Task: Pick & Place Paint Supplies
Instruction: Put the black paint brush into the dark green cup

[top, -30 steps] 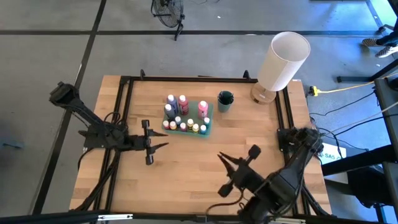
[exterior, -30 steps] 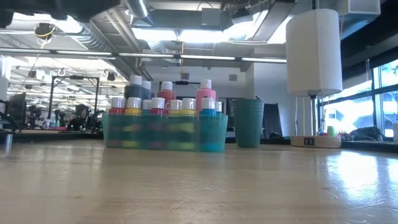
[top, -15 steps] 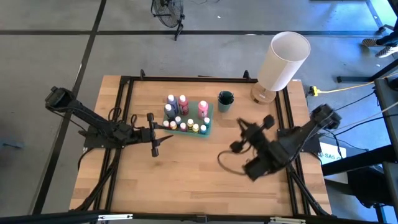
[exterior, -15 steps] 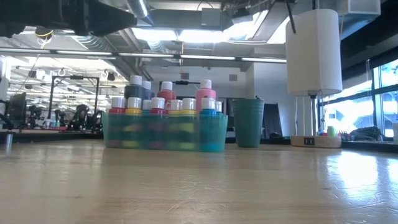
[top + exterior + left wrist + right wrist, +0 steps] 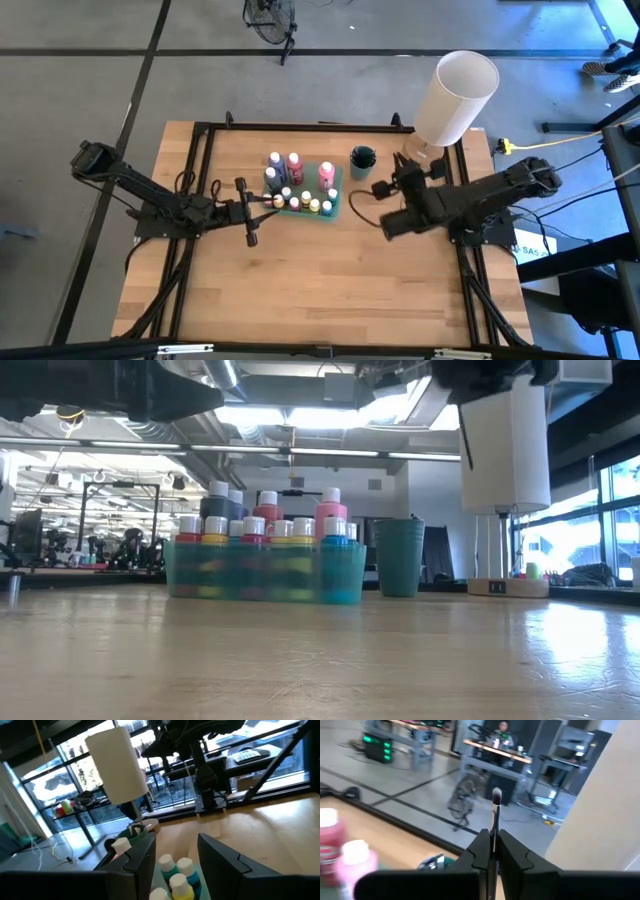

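A teal tray in the middle of the table holds several white-capped paint bottles. A teal cup stands just right of the tray. My left gripper hovers open at the tray's left end, and its wrist view shows bottle caps past the gap between its fingers. My right gripper is above the table near the cup, shut on a thin brush. The cup's rim lies below it and to its left. My right gripper pinches the brush's thin handle between its two fingers. The bristle end sticks out past the fingertips. The brush is clear of the table. More of the handle shows between the fingers.
A big white cylinder lamp on a round base stands at the table's far right corner, close to my right arm. A black frame runs along the table's edges. Bare wood lies toward the near edge.
My right gripper has swung from the near edge toward the far edge and ended beside the cup, turning as it went. My left gripper has moved a little toward the tray's left end.
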